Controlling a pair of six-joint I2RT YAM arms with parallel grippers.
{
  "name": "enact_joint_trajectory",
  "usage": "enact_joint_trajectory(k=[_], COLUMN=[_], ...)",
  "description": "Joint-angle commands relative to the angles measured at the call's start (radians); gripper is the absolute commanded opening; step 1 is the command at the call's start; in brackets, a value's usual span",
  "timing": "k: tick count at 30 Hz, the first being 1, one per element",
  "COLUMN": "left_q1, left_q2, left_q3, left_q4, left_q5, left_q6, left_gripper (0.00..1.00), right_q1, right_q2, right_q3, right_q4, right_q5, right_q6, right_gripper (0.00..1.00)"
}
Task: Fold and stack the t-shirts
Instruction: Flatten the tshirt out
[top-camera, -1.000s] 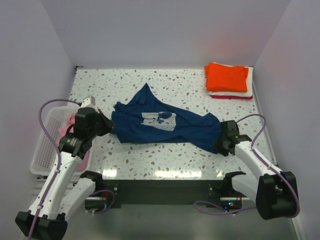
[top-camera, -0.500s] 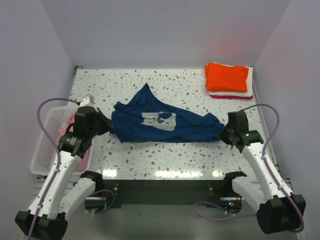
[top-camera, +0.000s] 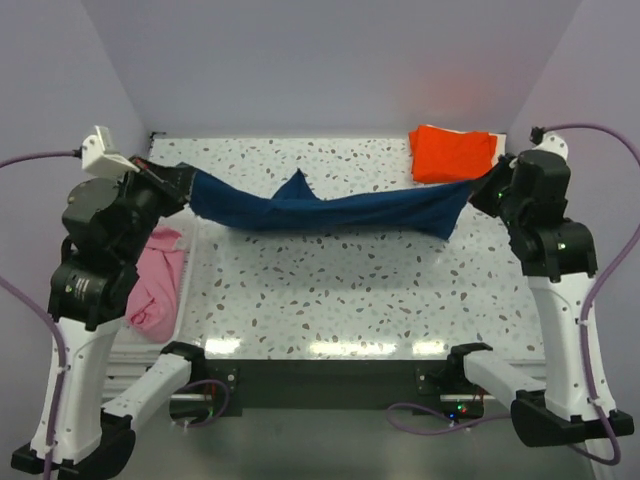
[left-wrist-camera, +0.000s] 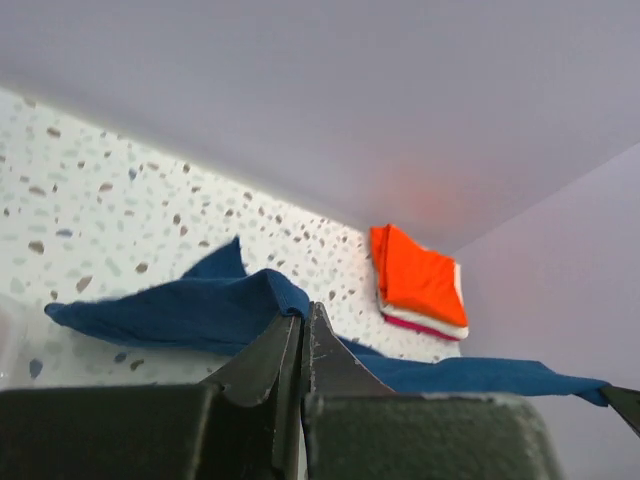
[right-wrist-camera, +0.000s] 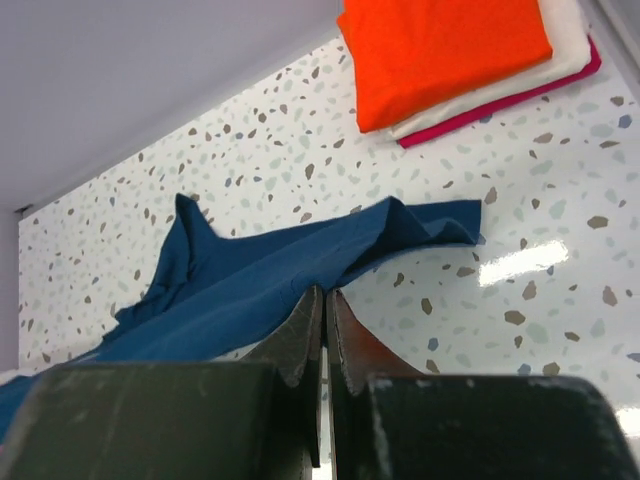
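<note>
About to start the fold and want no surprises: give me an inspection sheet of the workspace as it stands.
Surface: speckled table, glare patches near its front edge.
Job's things: navy t-shirt strung between both grippers, sagging mid-span; folded stack, orange on top, at the far right corner; pink t-shirt crumpled at the left edge.
Clutter: nothing seen.
Grippers: left gripper and right gripper are both shut on the navy t-shirt's ends.
Cables: purple cables loop off both arms, away from the cloth.
Surroundings: pale walls on three sides.
</note>
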Motion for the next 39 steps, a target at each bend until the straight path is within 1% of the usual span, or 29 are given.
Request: enact_joint_trajectory(k=[1,5,8,9,10,11,12,13,14,15,17,18,19,20,21,22,23,24,25,26,27,28,29,30,31,32,34,36,39], left_q1=[0.001,0.001,0.001,0.001,0.001,0.001,0.001,0.001,0.001,0.003,0.013,0.021,0.041,0.055,0.070,0.098,0.112,0.122,0.147,0.159,0.179,0.191,0.204,0.214,0.231,0.231,0.274,0.288,0.293], left_q2=[-0.047,-0.025,0.028,0.045,0.085,0.108,0.136,0.201,0.240,0.281,0.421,0.473,0.584,0.645,0.706,0.828,0.890,0.954,1.075,1.128,1.188,1.188,1.173,1.147,1.082,1.052,1.000,0.952,0.891], left_q3=[0.114,0.251,0.292,0.290,0.281,0.251,0.234,0.220,0.211,0.210,0.261,0.293,0.331,0.435,0.497,0.561,0.720,0.814,0.909,1.086,1.144,1.158,1.124,1.072,0.968,0.932,0.883,0.843,0.717], left_q4=[0.006,0.002,0.037,0.055,0.112,0.145,0.235,0.282,0.326,0.426,0.504,0.569,0.592,0.612,0.647,0.654,0.654,0.654,0.654,0.687,0.712,0.748,0.793,0.890,0.934,0.965,0.979,0.974,0.939], left_q5=[-0.014,-0.021,-0.023,-0.023,-0.031,-0.040,-0.041,-0.047,-0.049,-0.049,-0.049,-0.038,-0.028,-0.005,0.070,0.099,0.124,0.177,0.204,0.227,0.259,0.273,0.282,0.293,0.293,0.295,0.311,0.337,0.348], left_q6=[0.040,0.063,0.074,0.080,0.088,0.097,0.106,0.114,0.131,0.145,0.171,0.182,0.189,0.192,0.188,0.185,0.168,0.157,0.146,0.118,0.102,0.070,0.056,0.044,0.033,0.034,0.031,0.022,0.036], left_gripper=[0.00,0.00,0.00,0.00,0.00,0.00,0.00,0.00,0.00,0.00,0.00,0.00,0.00,0.00,0.00,0.00,0.00,0.00,0.00,0.00,0.00,0.00,0.00,0.00,0.00,0.00,0.00,0.00,0.00], right_q1=[-0.009,-0.007,-0.009,-0.007,-0.007,-0.006,-0.009,-0.007,-0.007,-0.007,-0.007,-0.007,-0.007,-0.007,-0.007,-0.010,-0.010,-0.013,-0.018,-0.019,-0.029,-0.033,-0.038,-0.044,-0.046,-0.050,-0.059,-0.072,-0.078], right_q2=[-0.026,-0.034,0.011,0.034,0.058,0.119,0.152,0.187,0.286,0.333,0.451,0.577,0.638,0.696,0.832,0.892,0.963,1.018,1.105,1.126,1.119,1.093,1.062,1.024,0.975,0.956,0.936,0.905,0.850], right_q3=[0.156,0.223,0.233,0.230,0.219,0.214,0.210,0.207,0.219,0.233,0.312,0.358,0.471,0.542,0.618,0.792,0.893,0.988,1.144,1.192,1.191,1.153,1.097,0.982,0.943,0.916,0.860,0.781,0.672], right_q4=[-0.092,-0.115,-0.072,-0.025,0.007,0.039,0.126,0.165,0.199,0.280,0.339,0.374,0.382,0.389,0.388,0.379,0.365,0.348,0.353,0.395,0.438,0.486,0.544,0.652,0.682,0.704,0.716,0.721,0.718], right_q5=[0.017,0.008,-0.025,-0.045,-0.065,-0.102,-0.119,-0.131,-0.141,-0.180,-0.187,-0.223,-0.227,-0.234,-0.246,-0.265,-0.268,-0.273,-0.274,-0.271,-0.268,-0.260,-0.254,-0.245,-0.230,-0.224,-0.224,-0.237,-0.263], right_q6=[-0.101,-0.128,-0.125,-0.122,-0.121,-0.116,-0.115,-0.110,-0.107,-0.105,-0.101,-0.104,-0.105,-0.110,-0.115,-0.113,-0.111,-0.111,-0.105,-0.090,-0.082,-0.064,-0.058,-0.056,-0.059,-0.061,-0.064,-0.058,-0.049], right_gripper=[0.00,0.00,0.00,0.00,0.00,0.00,0.00,0.00,0.00,0.00,0.00,0.00,0.00,0.00,0.00,0.00,0.00,0.00,0.00,0.00,0.00,0.00,0.00,0.00,0.00,0.00,0.00,0.00,0.00])
